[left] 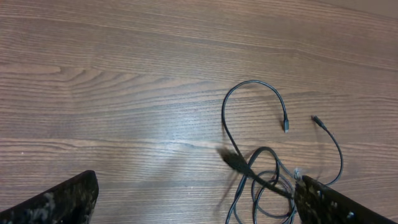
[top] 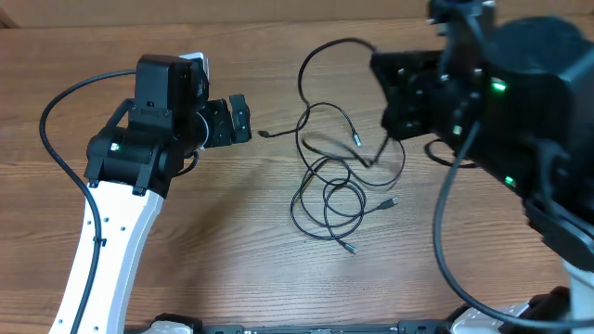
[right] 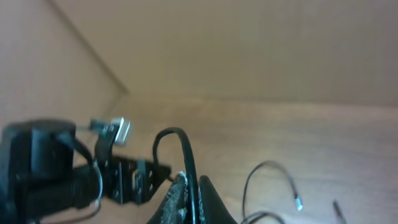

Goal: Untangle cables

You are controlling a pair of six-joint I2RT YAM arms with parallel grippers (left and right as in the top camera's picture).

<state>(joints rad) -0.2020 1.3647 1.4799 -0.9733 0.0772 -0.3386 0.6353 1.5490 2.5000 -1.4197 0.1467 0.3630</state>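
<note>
Black cables [top: 334,176] are found tangled right of the table's centre, in several overlapping loops lying flat on the wood. One large loop [top: 325,51] runs far from the heap and is carried toward the right arm [top: 520,111]. Four small plug ends are noted: one [top: 264,134] pointing left, near the left gripper; one [top: 356,142] inside the heap; one [top: 393,200] at its right edge; one [top: 350,249] at its near edge.

In the right wrist view a strand [right: 186,155] is seen pinched in the right gripper [right: 188,190], whose fingers are pressed together on it. The strand arches up and over from the grip, clear of the table. In the overhead view that gripper is seen at the left end of its own arm.

The left gripper [top: 229,121] is held left of the heap, apart from it, with fingers [left: 62,202] spread wide.

Wood-grain table [top: 232,241] is recorded under all items. A pale wall [right: 249,50] is seen beyond the far edge.
</note>
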